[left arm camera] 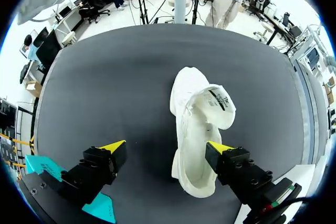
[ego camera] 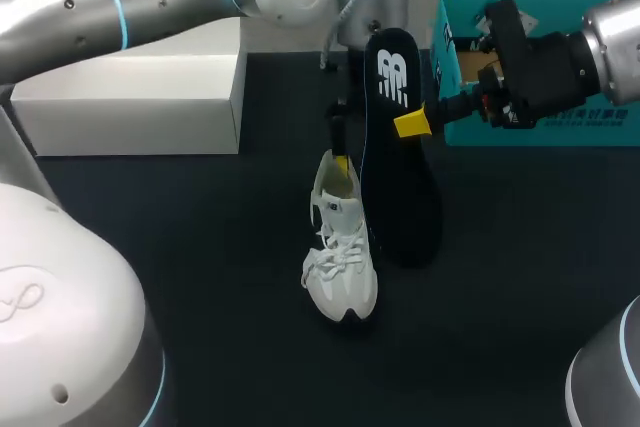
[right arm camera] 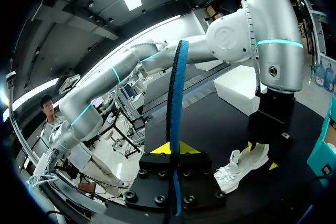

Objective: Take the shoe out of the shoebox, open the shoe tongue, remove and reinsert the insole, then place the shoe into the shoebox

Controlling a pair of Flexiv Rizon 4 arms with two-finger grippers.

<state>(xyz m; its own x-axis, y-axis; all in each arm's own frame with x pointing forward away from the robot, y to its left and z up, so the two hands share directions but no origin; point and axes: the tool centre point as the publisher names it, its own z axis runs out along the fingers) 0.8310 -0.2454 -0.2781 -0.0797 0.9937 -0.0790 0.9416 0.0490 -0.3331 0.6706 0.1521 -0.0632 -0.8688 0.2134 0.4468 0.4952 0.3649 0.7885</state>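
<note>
A white lace-up shoe (ego camera: 340,262) stands upright in the middle of the black table, toe toward me. My left gripper (ego camera: 342,152) hangs right over its heel. In the left wrist view that gripper (left arm camera: 165,148) is wide open, with the shoe (left arm camera: 197,124) under it and the heel close to one fingertip. Beside the shoe stands the dark insole (ego camera: 400,147), lifted on end with its lower tip well above the table. My right gripper (ego camera: 412,123) is shut on its upper part. The right wrist view shows the insole (right arm camera: 176,108) edge-on between the shut fingers of that gripper (right arm camera: 171,149).
The teal shoebox (ego camera: 560,127) sits at the back right, behind my right gripper. A white box (ego camera: 130,87) lies at the back left. Bare black table surrounds the shoe on the near side.
</note>
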